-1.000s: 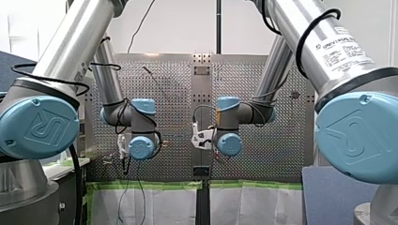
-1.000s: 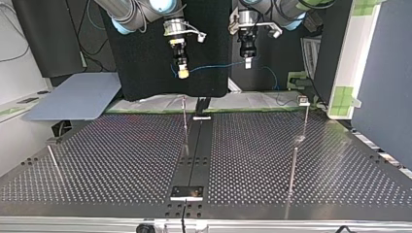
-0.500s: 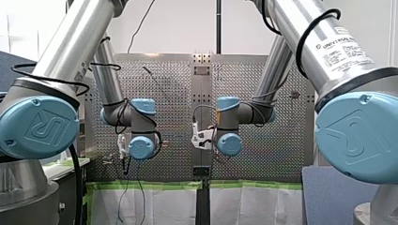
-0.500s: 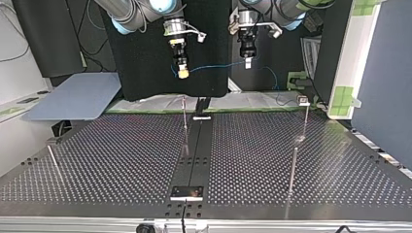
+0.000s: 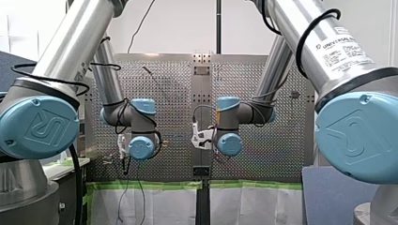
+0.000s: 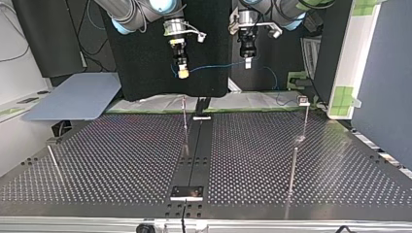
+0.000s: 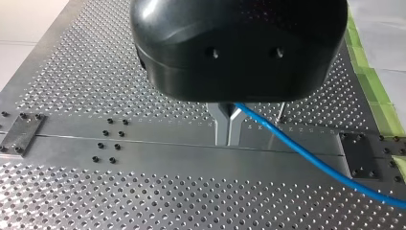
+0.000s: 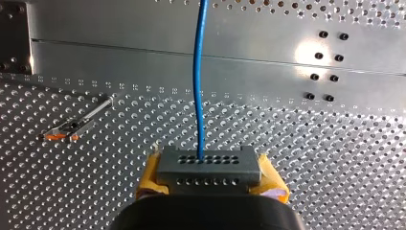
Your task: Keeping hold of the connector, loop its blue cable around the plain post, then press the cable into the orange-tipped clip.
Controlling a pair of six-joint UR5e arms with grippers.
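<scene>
Nothing has shifted over the last second. Both arms sit where they were, and the cable (image 6: pixel 214 66) keeps the same shallow sag between them. I take that as a pause before the routing starts, so the whole task is still ahead (neither the loop nor the press has been begun).

The right gripper (image 8: pixel 209 178) is closed on the connector (image 8: pixel 208 165), a grey block with rows of small holes clamped between its yellow pads (image 8: pixel 149 181). The blue cable leaves the connector's face and runs straight ahead of those jaws. The left gripper (image 7: pixel 228 128) has its metal fingers pinched narrow on the cable farther along. From between them the cable trails off to one side.

Both grippers hang well above the table (image 6: pixel 121 160), so the cable touches nothing. The post (image 6: pixel 185 121), thin and bare, stands in the right half of the table in the top view, apart from the cable. The clip (image 8: pixel 67 129), with its orange tip, shows off to one side of the right jaws, well apart from the cable.

The table is bright perforated metal with a smooth strip (image 7: pixel 143 148) down the middle, directly under the left jaws. Green tape (image 7: pixel 360 62) runs along one edge. Behind the grippers hangs a black panel (image 6: pixel 145 63), with a grey-blue board (image 6: pixel 73 99) beside it.
</scene>
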